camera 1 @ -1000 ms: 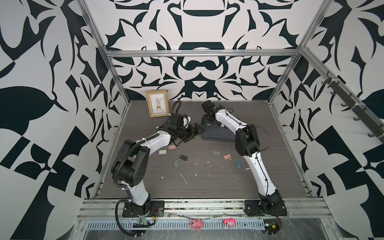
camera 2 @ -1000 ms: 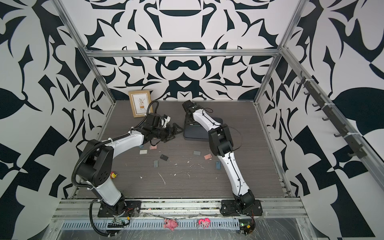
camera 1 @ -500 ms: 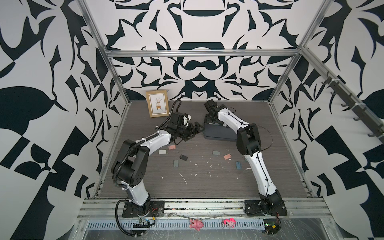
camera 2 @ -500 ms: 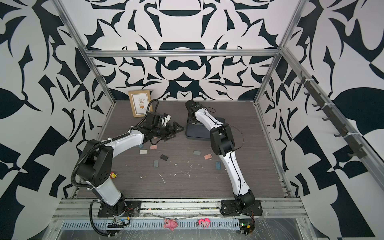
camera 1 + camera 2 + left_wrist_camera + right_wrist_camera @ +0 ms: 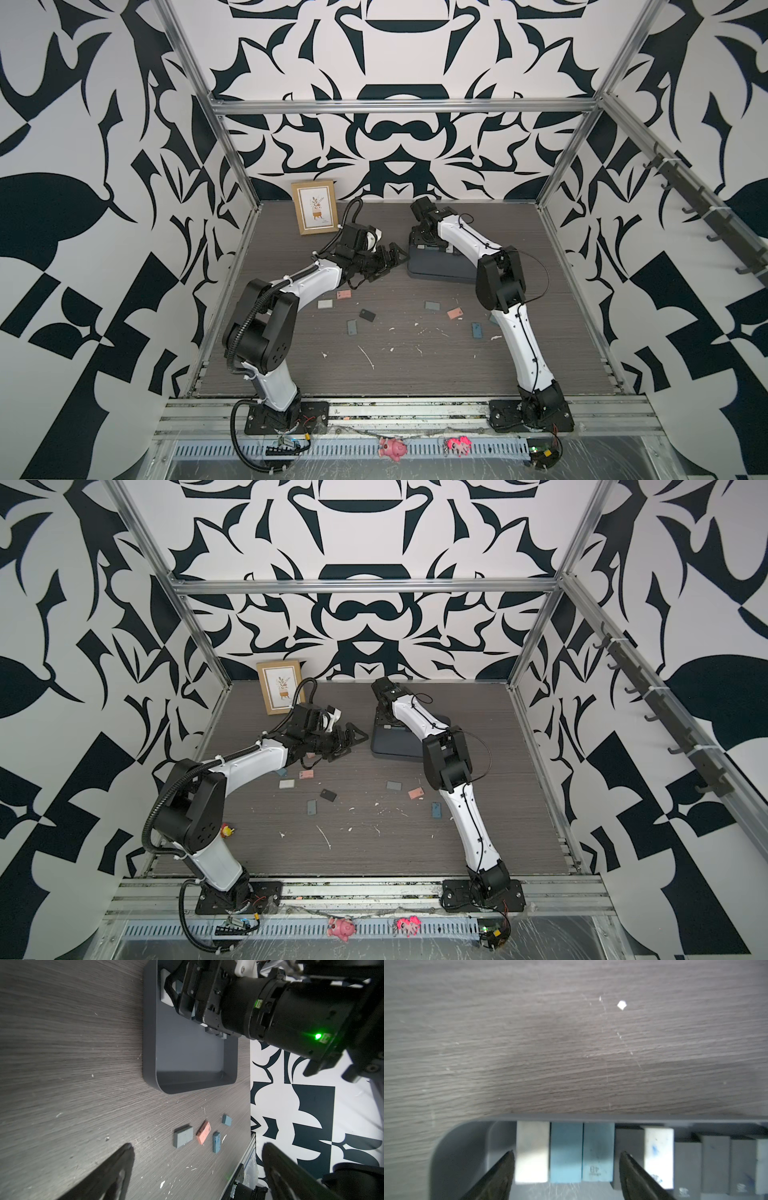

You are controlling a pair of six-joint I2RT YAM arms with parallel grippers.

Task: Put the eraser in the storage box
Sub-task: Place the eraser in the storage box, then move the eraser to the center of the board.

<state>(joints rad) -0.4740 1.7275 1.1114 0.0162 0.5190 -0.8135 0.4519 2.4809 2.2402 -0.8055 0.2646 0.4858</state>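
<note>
Right gripper (image 5: 566, 1153): fingers (image 5: 500, 1174) are spread apart and sit low inside the storage box (image 5: 446, 1147), near one rounded corner. They straddle three erasers lying side by side against the box wall: white eraser (image 5: 532, 1151), blue eraser (image 5: 566, 1151), 4B eraser (image 5: 598, 1151). Nothing looks clamped, and contact with the tips cannot be told. The row runs on beyond one finger with dark grey blocks and a smudged white eraser (image 5: 658, 1153).

Left gripper (image 5: 197, 1145): fingers (image 5: 116, 1172) are wide and hold nothing. In both top views it (image 5: 392, 257) sits just beside the box (image 5: 436, 270) on the left arm's side, apart from it.

Other erasers lie loose on the table (image 5: 415, 374) in front of the box, between the arms: pink eraser (image 5: 343, 294), black eraser (image 5: 367, 315), grey eraser (image 5: 432, 306), second pink eraser (image 5: 454, 312), dark blue eraser (image 5: 477, 331). White crumbs are scattered around them.

The picture frame (image 5: 313, 207) leans at the back wall, well apart from the box.
</note>
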